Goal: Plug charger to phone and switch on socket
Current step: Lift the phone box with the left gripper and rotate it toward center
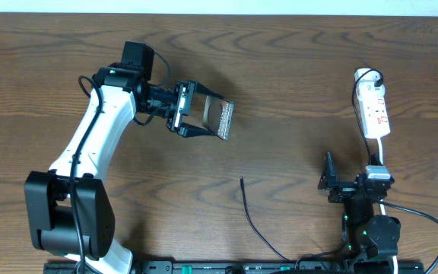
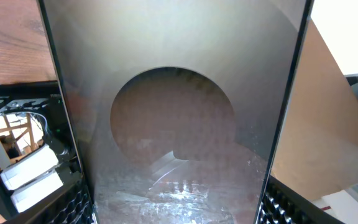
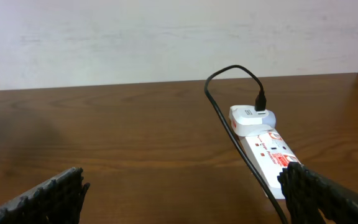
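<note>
The left gripper is over the left-centre of the worktop, with the phone clamped edge to edge between its fingers. The phone is held off the wood, well apart from the other things. In the left wrist view the phone's screen fills most of the frame, a greyish-bronze picture with a dark oval in its middle. The ribbed finger pads show at the lower corners, on either side of the phone.

The charger lies loose on the worktop near the front edge, between the two arms. Its plug tip points away from the robot and touches nothing. It is well apart from the phone.

The socket lies flat at the far right of the worktop, lengthwise front to back, with red marks on its white face. In the right wrist view a white adapter sits in the socket's far end, with a thin black cable plugged into it and trailing forward along the socket's left side. This is probably the charger's other end, though the link is out of view.

The right gripper is raised at the front right with its fingers spread wide and nothing between them. Its right finger is just in front of the socket's near end.
</note>
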Tool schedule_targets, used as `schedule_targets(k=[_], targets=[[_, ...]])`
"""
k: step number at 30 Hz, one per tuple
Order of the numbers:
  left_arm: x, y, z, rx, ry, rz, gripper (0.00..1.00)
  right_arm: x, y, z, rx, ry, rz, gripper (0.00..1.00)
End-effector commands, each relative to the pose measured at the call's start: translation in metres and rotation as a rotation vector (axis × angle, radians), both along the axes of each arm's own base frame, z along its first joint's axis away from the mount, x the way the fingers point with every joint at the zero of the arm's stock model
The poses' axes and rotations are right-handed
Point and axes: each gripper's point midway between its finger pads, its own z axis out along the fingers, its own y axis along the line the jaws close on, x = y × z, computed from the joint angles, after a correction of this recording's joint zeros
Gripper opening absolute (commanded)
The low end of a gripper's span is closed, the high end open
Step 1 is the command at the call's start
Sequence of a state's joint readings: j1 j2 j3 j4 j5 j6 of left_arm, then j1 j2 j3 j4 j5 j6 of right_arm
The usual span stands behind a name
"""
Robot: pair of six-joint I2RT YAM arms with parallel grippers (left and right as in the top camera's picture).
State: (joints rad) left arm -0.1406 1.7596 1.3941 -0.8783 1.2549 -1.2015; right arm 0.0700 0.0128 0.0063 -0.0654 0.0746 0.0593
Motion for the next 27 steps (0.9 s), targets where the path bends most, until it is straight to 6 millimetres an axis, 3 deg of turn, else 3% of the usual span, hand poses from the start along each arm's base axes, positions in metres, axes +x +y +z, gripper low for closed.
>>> schedule_targets(k=[1, 19, 23, 27], targets=[[-0.002, -0.003, 0.029, -0.065, -0.052, -0.014, 0.08, 0.000, 0.002, -0.001, -0.012, 0.004, 0.012, 0.99], [-0.001, -0.003, 0.027, -0.055, -0.054, -0.012, 0.07, 0.000, 0.002, -0.001, -0.012, 0.004, 0.012, 0.99], [0.004, 0.002, 0.014, 0.026, -0.073, 0.009, 0.07, 0.000, 0.002, -0.001, -0.012, 0.004, 0.012, 0.99], [0.014, 0.016, -0.013, 0.207, -0.098, 0.060, 0.07, 0.000, 0.002, -0.001, -0.012, 0.004, 0.012, 0.99]])
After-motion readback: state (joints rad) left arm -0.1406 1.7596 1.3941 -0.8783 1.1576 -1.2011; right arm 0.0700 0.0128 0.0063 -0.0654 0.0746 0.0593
